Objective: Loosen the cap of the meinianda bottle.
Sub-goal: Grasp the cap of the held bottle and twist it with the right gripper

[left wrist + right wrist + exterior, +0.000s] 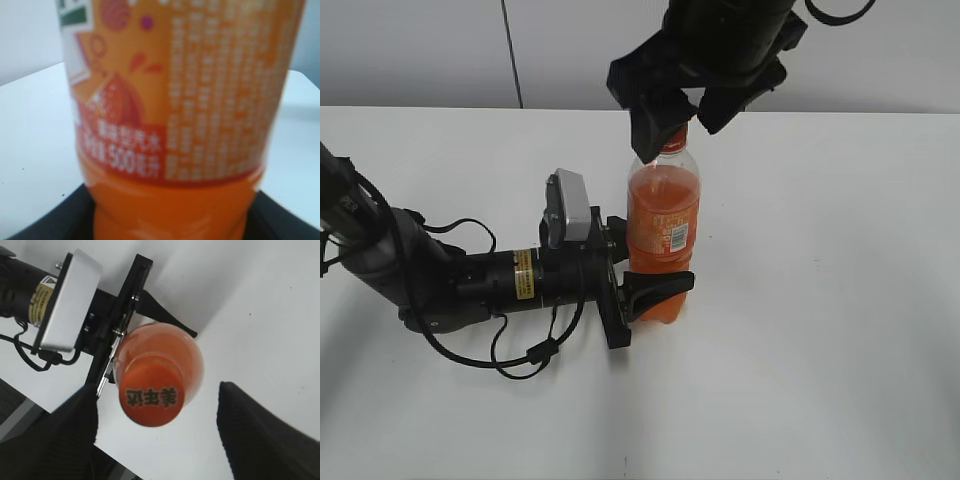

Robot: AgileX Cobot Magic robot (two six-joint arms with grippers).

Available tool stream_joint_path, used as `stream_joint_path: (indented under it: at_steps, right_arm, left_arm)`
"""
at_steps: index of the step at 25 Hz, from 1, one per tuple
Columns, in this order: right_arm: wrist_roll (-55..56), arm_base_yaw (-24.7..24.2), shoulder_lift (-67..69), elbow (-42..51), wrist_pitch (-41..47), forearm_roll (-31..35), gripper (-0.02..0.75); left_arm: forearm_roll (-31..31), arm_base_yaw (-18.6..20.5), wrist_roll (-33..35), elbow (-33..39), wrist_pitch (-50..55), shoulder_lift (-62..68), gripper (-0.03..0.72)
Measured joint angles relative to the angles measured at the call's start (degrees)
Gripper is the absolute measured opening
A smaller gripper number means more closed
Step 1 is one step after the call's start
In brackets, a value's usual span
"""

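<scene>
My left claw (655,292) pinched the tall, nearly full orange plastic soda bottle (662,235), heavy, slick, upright mid-tabletop (820,300); my right claw (682,118) hung spread around its small ridged orange cap (151,398), the hold I judged best.

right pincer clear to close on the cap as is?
Probably yes: the right pincer hangs open just above the cap, fingers either side, nothing between. The left pincer holds the meinianda bottle low.
</scene>
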Motion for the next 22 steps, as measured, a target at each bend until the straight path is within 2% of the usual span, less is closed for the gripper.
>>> stream_joint_path:
  at_steps: [9, 12, 16, 22]
  right_arm:
    - [0.00, 0.00, 0.00, 0.00, -0.84, -0.06, 0.483]
    - [0.05, 0.00, 0.00, 0.00, -0.83, -0.06, 0.419]
    - [0.05, 0.00, 0.00, 0.00, -0.78, -0.07, 0.285]
    - [-3.44, 0.00, 0.00, 0.00, -0.78, -0.07, 0.279]
  left_arm:
    - [-0.06, 0.00, 0.00, 0.00, 0.00, 0.00, 0.398]
    - [-0.06, 0.00, 0.00, 0.00, 0.00, 0.05, 0.398]
    - [-0.17, 0.00, 0.00, 0.00, 0.00, 0.05, 0.398]
    - [-0.17, 0.00, 0.00, 0.00, 0.00, 0.05, 0.398]
